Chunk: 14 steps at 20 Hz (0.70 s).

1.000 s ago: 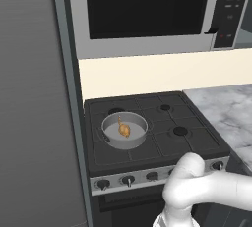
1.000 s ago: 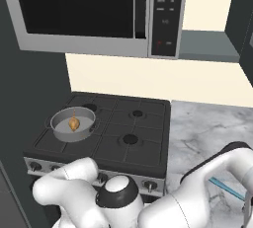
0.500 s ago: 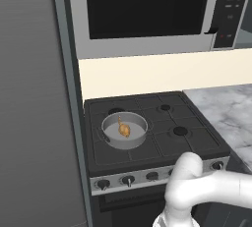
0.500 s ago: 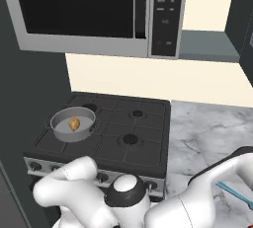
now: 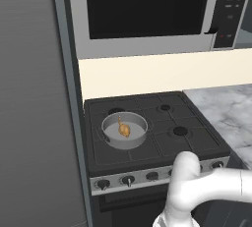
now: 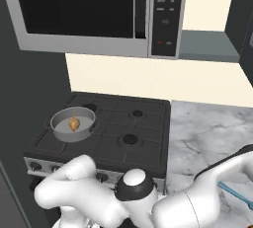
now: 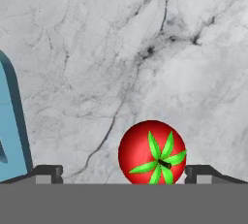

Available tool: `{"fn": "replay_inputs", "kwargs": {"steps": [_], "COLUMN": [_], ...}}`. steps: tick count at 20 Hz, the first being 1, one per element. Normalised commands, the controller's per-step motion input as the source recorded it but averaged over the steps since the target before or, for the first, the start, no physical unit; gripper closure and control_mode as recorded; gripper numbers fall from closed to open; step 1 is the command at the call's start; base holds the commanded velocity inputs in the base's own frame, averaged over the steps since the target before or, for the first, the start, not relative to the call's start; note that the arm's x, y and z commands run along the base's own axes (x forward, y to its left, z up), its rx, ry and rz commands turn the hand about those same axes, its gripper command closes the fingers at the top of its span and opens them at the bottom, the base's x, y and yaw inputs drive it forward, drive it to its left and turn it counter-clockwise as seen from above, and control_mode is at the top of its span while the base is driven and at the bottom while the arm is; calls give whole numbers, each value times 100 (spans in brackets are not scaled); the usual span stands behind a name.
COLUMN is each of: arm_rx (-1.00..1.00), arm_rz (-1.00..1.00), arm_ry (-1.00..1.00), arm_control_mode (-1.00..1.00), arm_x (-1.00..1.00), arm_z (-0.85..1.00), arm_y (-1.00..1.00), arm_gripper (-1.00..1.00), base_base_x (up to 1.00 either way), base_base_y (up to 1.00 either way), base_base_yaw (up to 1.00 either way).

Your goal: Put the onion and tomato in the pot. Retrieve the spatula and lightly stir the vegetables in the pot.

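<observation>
My two base cameras look forward and down from behind me, left and right, sharing the stove (image 5: 152,132). My hand camera peers close at the marble counter (image 7: 145,48).

This is a home kitchen, rendered by computer. A black gas stove (image 5: 152,132) with four burners stands in the middle, w/ a row of knobs (image 5: 128,180) along its front edge. Above it hangs a built-in microwave (image 6: 99,15) w/ dark door and a button panel at the right side. Beside the stove, at its right, lies a counter (image 6: 207,133) of white-grey marble. Behind both runs a cream wall strip (image 5: 147,73). A tall dark grey panel (image 5: 34,98), maybe fridge or cabinet, I cannot tell which, stands left of the stove. On the front-left burner sits a grey pot (image 5: 124,130), typical cooking ware.
</observation>
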Motion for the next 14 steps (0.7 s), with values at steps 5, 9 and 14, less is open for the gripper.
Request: {"fn": "replay_inputs", "kwargs": {"steps": [5, 9, 14], "arm_rx": [5, 8, 6], "arm_rz": [0, 0, 0], "arm_ry": [0, 0, 0], "arm_control_mode": [-100, -100, -100], "arm_x": [10, -30, -11], "arm_z": [-20, -1, 0], "arm_y": [-14, -4, 0], "arm_gripper": [-100, -100, -100], "base_base_x": [0, 0, 0], "base_base_y": [0, 0, 0], "base_base_yaw": [0, 0, 0]}}
